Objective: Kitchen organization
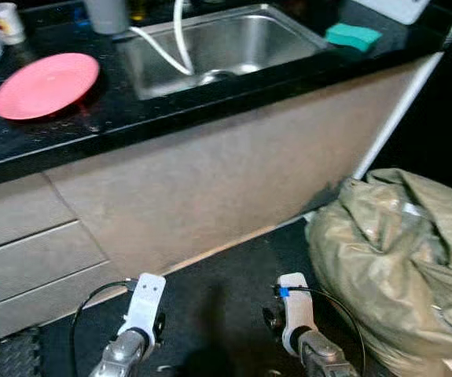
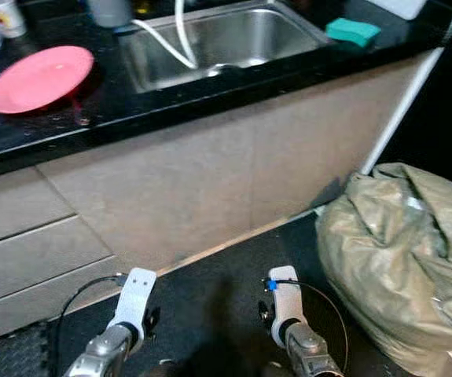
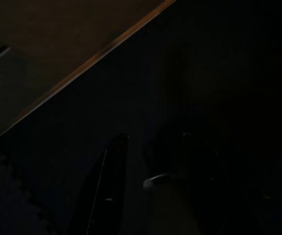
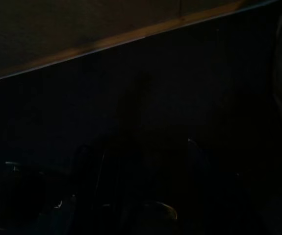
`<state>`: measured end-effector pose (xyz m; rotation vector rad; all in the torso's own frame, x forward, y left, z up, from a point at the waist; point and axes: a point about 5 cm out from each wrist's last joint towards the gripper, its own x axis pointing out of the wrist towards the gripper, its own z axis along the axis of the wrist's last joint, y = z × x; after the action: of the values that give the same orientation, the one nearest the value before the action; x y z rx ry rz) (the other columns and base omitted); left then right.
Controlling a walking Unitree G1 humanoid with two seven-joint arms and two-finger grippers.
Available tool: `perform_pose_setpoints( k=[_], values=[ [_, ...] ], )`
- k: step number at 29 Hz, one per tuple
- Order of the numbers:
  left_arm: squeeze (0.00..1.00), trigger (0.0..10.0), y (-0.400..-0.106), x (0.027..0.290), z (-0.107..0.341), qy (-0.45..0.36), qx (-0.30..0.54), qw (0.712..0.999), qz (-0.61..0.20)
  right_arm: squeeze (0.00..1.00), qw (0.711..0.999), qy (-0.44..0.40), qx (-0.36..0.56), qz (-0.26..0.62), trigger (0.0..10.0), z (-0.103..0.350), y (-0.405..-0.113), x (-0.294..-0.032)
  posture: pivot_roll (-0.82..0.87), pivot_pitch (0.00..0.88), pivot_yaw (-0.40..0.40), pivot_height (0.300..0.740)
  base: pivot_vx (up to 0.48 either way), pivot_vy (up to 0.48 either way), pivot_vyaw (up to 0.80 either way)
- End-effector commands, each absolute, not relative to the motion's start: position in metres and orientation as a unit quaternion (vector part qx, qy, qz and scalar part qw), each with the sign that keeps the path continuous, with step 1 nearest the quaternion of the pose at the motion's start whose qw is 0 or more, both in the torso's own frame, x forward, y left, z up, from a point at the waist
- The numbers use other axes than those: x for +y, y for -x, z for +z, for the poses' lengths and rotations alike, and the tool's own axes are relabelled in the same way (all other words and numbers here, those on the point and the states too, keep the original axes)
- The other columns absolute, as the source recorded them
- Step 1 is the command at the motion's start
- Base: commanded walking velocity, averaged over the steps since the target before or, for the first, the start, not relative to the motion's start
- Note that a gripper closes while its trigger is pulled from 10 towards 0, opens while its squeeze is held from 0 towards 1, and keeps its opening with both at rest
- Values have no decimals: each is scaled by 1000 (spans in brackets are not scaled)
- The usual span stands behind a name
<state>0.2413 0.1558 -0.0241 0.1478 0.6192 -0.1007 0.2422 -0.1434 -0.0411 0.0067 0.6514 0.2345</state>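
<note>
One pink plate (image 1: 45, 85) sat flat on the black desk (image 1: 210, 102), left of the steel sink (image 1: 218, 47) and apart from it. A white hose (image 1: 180, 43) looped down into the sink basin. A grey cup (image 1: 106, 14) stood at the sink's back left corner, and a small white printed cup (image 1: 4, 21) stood further left, behind the plate. A teal sponge (image 1: 352, 35) lay on the desk just right of the sink. Below the desk edge ran a beige cabinet front (image 1: 233, 181), with drawer fronts (image 1: 21, 251) on the left side. A dark floor mat (image 1: 218, 306) covered the floor at the cabinet base. A bulky olive-tan bag (image 1: 402, 259) sat on the floor at right, close to the right arm. Both arms hung low over the mat, well below the desk and away from the plate. Left tool (image 3: 153, 188): wrist view very dark, two black fingers faintly visible with a gap between them, nothing held, so it read as parted. Right tool (image 4: 145, 181): wrist view too dark, cannot tell whether parted or closed.
</note>
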Motion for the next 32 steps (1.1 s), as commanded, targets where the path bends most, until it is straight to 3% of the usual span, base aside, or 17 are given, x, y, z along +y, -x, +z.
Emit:
perform_pose_setpoints(
  k=[1,24,32],
  values=[
    [0,10000,-233,163,-31,-65,325,943,-41,0,937,-11,329,120,10000,-44,-239,-136,27,188,2,740,0,0,0],
    [0,10000,-240,168,-30,-89,309,945,-55,0,950,-32,304,67,10000,-42,-240,-142,7,113,47,740,0,0,0],
    [0,10000,-240,170,-36,-114,342,932,-49,0,936,8,346,60,10000,-52,-233,-150,2,78,45,740,0,0,0]
  ],
)
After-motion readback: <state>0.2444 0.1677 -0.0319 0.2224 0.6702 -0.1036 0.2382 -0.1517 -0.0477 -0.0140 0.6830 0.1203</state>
